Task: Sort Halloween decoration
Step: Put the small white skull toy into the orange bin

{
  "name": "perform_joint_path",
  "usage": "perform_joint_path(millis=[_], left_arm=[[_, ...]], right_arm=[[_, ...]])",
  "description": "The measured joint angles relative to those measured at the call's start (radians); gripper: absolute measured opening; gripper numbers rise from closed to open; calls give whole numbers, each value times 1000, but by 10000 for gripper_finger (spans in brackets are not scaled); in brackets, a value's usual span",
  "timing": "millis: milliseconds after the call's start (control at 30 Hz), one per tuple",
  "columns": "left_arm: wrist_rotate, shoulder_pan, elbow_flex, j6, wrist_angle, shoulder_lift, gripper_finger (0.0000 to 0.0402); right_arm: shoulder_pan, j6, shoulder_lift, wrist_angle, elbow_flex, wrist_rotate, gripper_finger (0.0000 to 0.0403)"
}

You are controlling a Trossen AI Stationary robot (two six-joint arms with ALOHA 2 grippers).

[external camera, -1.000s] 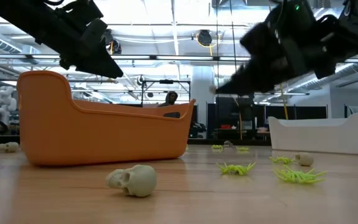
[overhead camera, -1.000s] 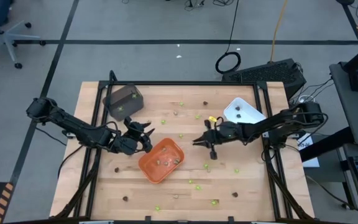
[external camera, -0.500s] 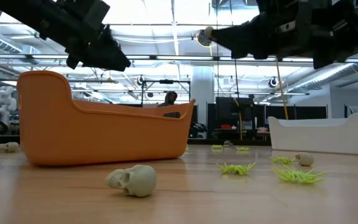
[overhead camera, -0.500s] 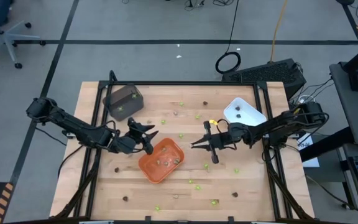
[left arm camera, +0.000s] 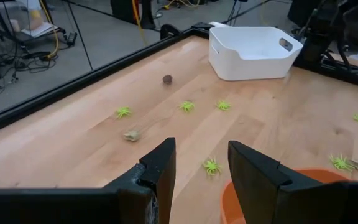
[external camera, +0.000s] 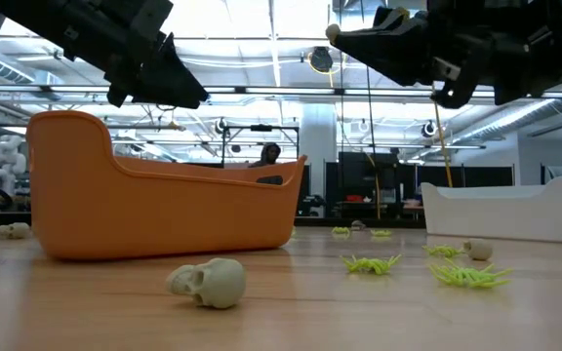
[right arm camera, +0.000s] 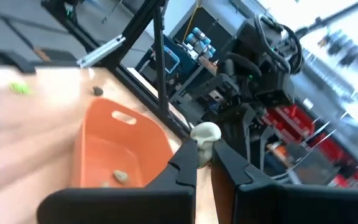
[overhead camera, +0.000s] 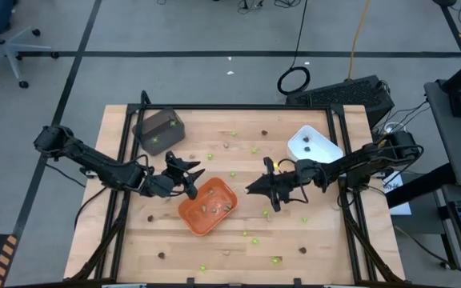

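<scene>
Right claw clamps a small tan-grey skull right of the glossy orange tray; left claw fingers apart above the wooden table.

3 trays: 1 orange tray, 1 white tray, 1 dark grey tray; 2 arms.

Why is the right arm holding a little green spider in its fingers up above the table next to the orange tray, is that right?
Not quite. The piece pinched in the right gripper is a tan-grey skull, not a green spider, as the right wrist view shows. The rest is right: it is up above the table beside the orange tray.
</scene>
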Motion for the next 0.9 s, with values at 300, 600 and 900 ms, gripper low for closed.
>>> perform_joint_path(millis=[300, 600, 900], left_arm=[[0, 0, 0, 1, -1, 0, 148], [0, 0, 0, 82, 34, 0, 148], [2, 0, 0, 87, 35, 0, 148]], right_arm=[[0, -118, 0, 0, 0, 0, 6], [7, -58, 0, -4, 0, -1, 6], [16, 214, 0, -7, 0, 0, 6]])
